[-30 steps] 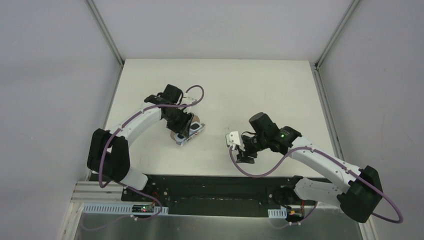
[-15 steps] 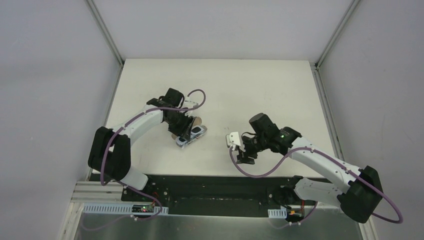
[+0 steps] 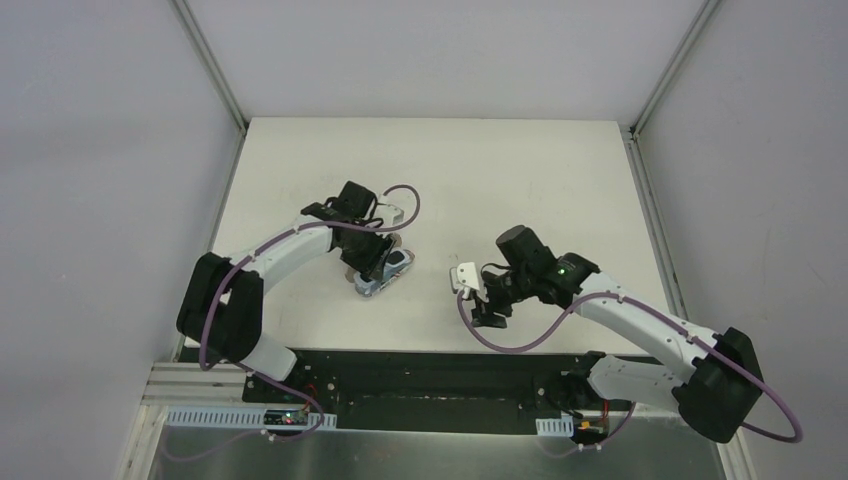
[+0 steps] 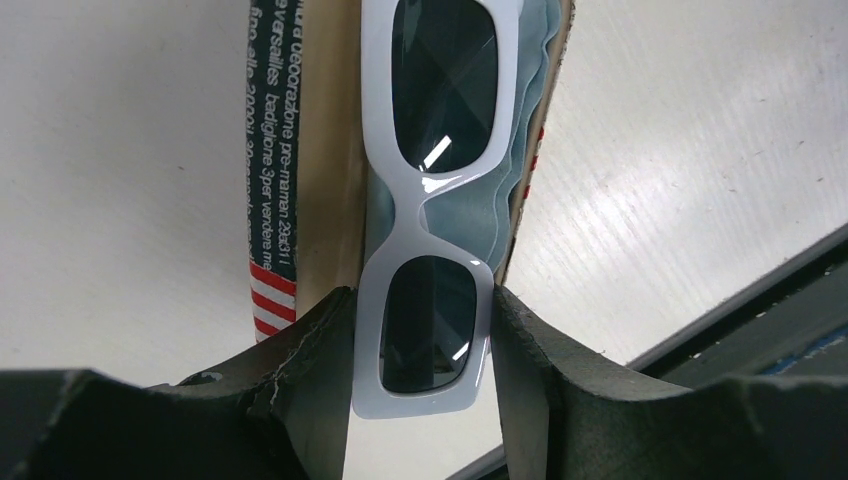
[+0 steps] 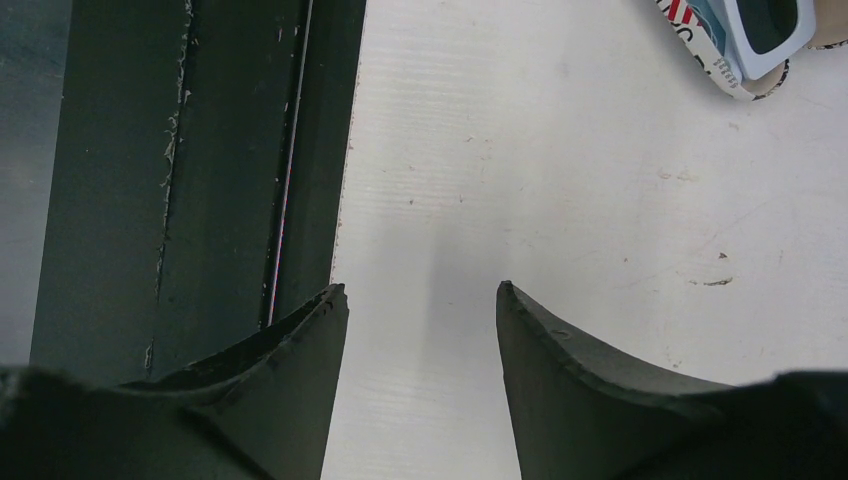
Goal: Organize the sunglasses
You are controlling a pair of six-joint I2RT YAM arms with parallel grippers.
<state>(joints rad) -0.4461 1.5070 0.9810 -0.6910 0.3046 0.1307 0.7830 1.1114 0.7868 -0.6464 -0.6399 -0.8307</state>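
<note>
While the left end effector [image 4: 420, 300] pinches the sunglasses [image 4: 420, 200] at one lens over the cloth-lined case [image 4: 265, 150], release and closing appear pending; right end effector [image 5: 422, 300] gapes, empty.

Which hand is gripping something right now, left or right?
The left hand, closed on one lens of the white-framed, dark-lensed sunglasses; the right hand stands open, empty, over the white table.

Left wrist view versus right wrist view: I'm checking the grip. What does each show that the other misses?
Only left wrist: the left gripper shut on the sunglasses at one lens, both lenses visible. Only right wrist: the right gripper open over the table. Both: the sunglasses, the printed case, the table, and the black strip at its edge.
</note>
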